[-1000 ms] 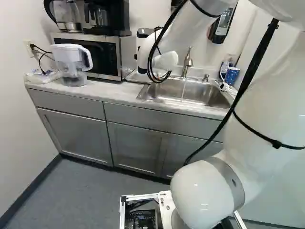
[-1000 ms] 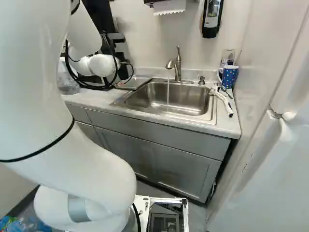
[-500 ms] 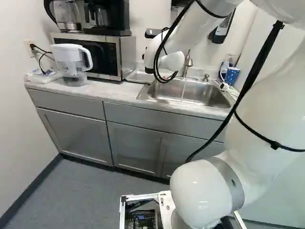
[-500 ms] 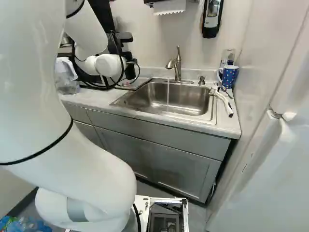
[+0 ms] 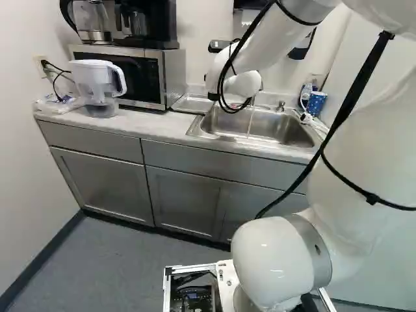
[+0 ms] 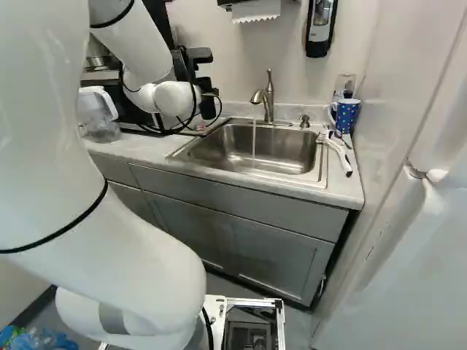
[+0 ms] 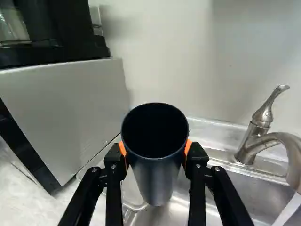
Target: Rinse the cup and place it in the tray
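Upper left of right base view: tool (image 6: pixel 209 87) clamped on one dark cup (image 7: pixel 157 181), two orange pads (image 7: pixel 122 149) against opposite sides, mouth facing wrist camera. Left base view: forearm (image 5: pixel 263 49) slants down-left from upper right. Tray (image 5: pixel 191 103), upper centre, beside one sink (image 6: pixel 281 151). Wrist view: open gap between cup and single running faucet (image 7: pixel 261 117); microwave (image 7: pixel 70 110) edge near cup's other side. One mug (image 6: pixel 347 117) on bench (image 5: pixel 149 126), upper right.
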Tool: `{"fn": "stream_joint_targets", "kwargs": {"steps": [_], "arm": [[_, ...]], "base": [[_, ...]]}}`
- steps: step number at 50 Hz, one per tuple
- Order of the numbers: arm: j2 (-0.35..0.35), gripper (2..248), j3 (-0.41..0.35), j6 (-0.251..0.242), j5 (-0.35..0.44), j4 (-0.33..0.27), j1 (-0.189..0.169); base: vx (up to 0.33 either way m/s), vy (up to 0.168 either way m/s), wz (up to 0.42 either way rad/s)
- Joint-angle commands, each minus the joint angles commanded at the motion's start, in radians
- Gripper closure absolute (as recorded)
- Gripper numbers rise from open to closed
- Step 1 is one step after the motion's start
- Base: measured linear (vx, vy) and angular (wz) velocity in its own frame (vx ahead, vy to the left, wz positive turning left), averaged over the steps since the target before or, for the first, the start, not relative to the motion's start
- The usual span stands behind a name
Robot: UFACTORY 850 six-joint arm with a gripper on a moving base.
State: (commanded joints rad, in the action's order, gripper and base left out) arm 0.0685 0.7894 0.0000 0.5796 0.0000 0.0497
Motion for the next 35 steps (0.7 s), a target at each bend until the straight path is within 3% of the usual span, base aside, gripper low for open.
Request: {"fn": "stream_joint_targets", "kwargs": {"steps": [14,35], "arm": [[0.011,125,-0.032,0.000,0.000,0.000,-0.040],[0.016,125,-0.082,0.000,0.000,0.000,-0.054]], "base": [[0.000,0.000,0.000],[0.000,0.000,0.000]]}}
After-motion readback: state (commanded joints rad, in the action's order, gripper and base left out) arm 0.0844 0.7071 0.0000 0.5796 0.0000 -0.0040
